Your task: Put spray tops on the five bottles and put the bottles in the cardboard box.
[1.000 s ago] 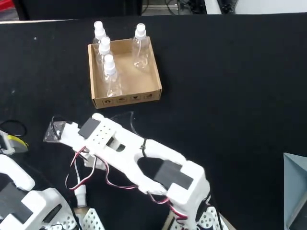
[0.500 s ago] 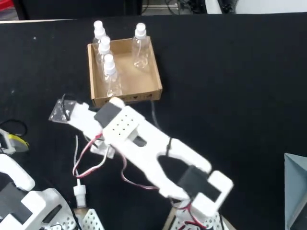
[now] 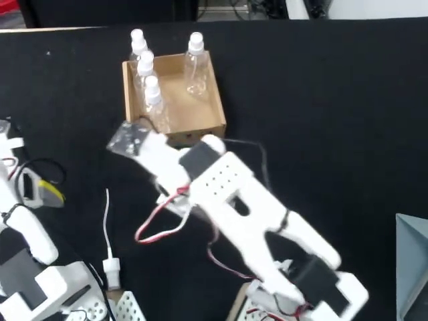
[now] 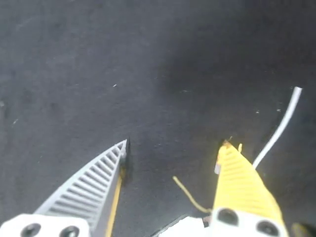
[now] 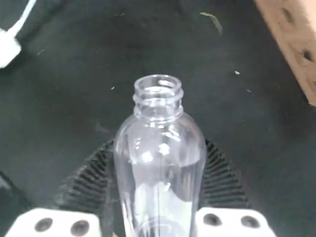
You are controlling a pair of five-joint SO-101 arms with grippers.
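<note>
Black table (image 3: 334, 100), four capped bottles (image 3: 195, 67) in box (image 3: 218, 107), fifth bottle (image 5: 158, 118) bare-necked, clamped in right gripper (image 5: 159, 153) beside box front, left gripper (image 4: 173, 145) fingers apart over table: capping step, likely calling next for loose top (image 3: 111, 269) fetched and seated.

The cardboard box (image 3: 188, 110) at eleven o'clock held four capped bottles (image 3: 154, 99); at its seven o'clock corner the right gripper (image 3: 136, 142) gripped a clear bottle (image 3: 125, 138).

A black table (image 3: 348, 100) spans the scene. Beyond its far edge: dark furniture, cables (image 3: 267, 8) and a white surface (image 3: 374, 8) at far right. A grey panel (image 3: 413, 267) stands near right.
</note>
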